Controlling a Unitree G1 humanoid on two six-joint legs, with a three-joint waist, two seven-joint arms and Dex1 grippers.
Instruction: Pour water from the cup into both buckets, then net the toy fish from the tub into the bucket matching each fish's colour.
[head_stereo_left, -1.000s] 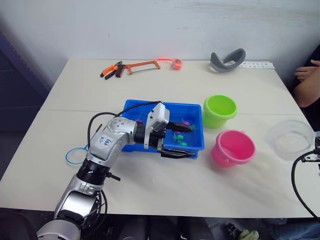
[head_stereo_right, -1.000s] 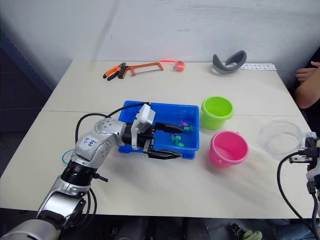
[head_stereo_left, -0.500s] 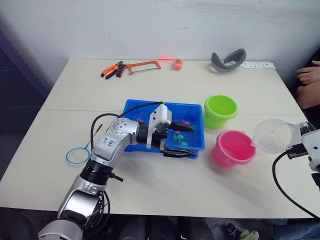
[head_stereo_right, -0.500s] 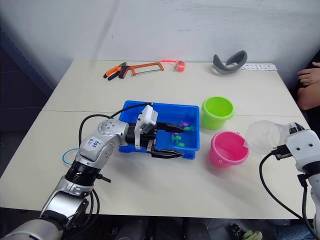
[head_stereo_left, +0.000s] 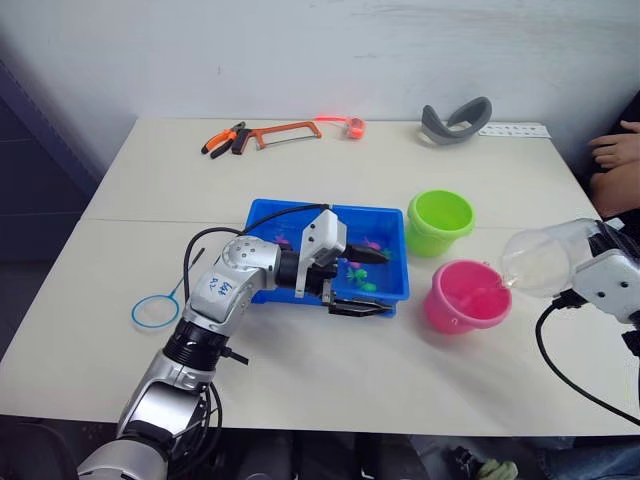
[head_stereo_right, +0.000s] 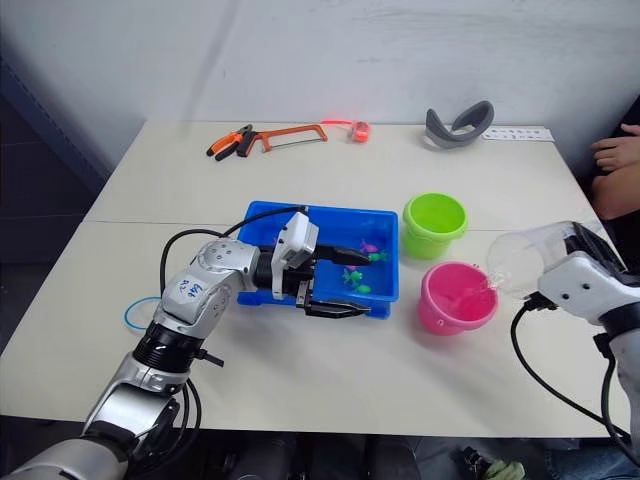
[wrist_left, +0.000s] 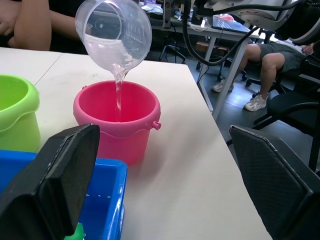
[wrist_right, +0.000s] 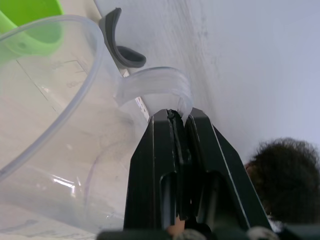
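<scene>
My right gripper (wrist_right: 175, 117) is shut on the handle of the clear cup (head_stereo_left: 540, 262), which is tilted with its lip over the pink bucket (head_stereo_left: 466, 295). A thin stream of water runs from the cup (wrist_left: 114, 35) into the pink bucket (wrist_left: 117, 120). The green bucket (head_stereo_left: 440, 221) stands just behind it. My left gripper (head_stereo_left: 365, 282) hangs open and holds nothing over the right front part of the blue tub (head_stereo_left: 270, 215). Small pink and green toy fish (head_stereo_left: 355, 270) lie in the tub. The net (head_stereo_left: 153, 311) lies flat on the table to the left of my left arm.
At the table's far edge lie a hacksaw with pliers (head_stereo_left: 262, 135), an orange roll (head_stereo_left: 352, 127), a grey curved band (head_stereo_left: 455, 120) and a paper strip (head_stereo_left: 515, 130). A person's hand (head_stereo_left: 615, 145) rests at the right edge.
My right arm has lifted the cup from the table at the right and tipped it over the pink bucket, and water now streams out. The left arm has barely moved.
</scene>
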